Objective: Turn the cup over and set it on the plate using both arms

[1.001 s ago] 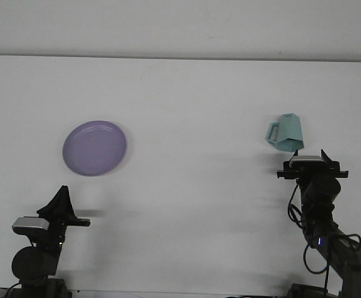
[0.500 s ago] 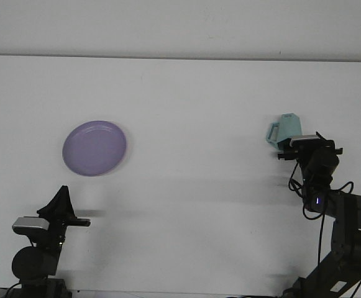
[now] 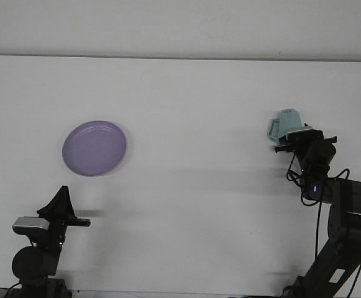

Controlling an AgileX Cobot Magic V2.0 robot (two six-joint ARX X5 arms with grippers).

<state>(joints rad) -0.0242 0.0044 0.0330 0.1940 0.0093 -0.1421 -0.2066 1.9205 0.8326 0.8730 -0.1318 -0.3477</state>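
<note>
A teal cup (image 3: 284, 124) with a handle on its left side lies on its side at the right of the white table. My right gripper (image 3: 299, 138) is up against the cup's near right side and hides its lower part. A lilac plate (image 3: 94, 148) lies flat on the left half of the table, with nothing on it. My left gripper (image 3: 61, 194) hangs low near the front left edge, well short of the plate; it shows as a single dark wedge, shut and holding nothing.
The white table (image 3: 186, 105) runs to a pale back wall. The right arm's body and cables (image 3: 335, 217) fill the lower right corner.
My right arm has reached forward and come down, bringing its gripper from just below the cup to against the cup's side. The cup has shifted slightly toward the back; the plate and left arm have stayed put.
</note>
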